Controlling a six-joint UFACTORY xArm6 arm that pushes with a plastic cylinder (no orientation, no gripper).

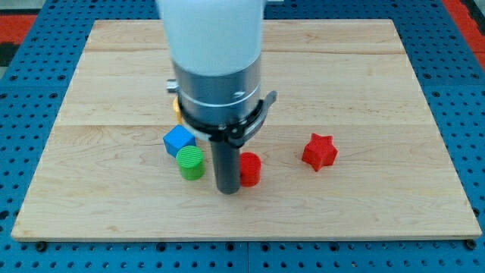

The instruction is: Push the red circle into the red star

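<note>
The red circle (250,169) is a short red cylinder standing on the wooden board (114,76), a little below the board's middle. The red star (319,152) lies to its right, with a gap of bare wood between them. My tip (228,190) is the lower end of the dark rod; it stands at the red circle's left side, touching or almost touching it. The rod hides the circle's left edge.
A green cylinder (191,163) stands just left of the rod. A blue cube (178,140) sits above and left of the green cylinder. A yellow-orange block (176,106) shows only as a sliver behind the arm's body.
</note>
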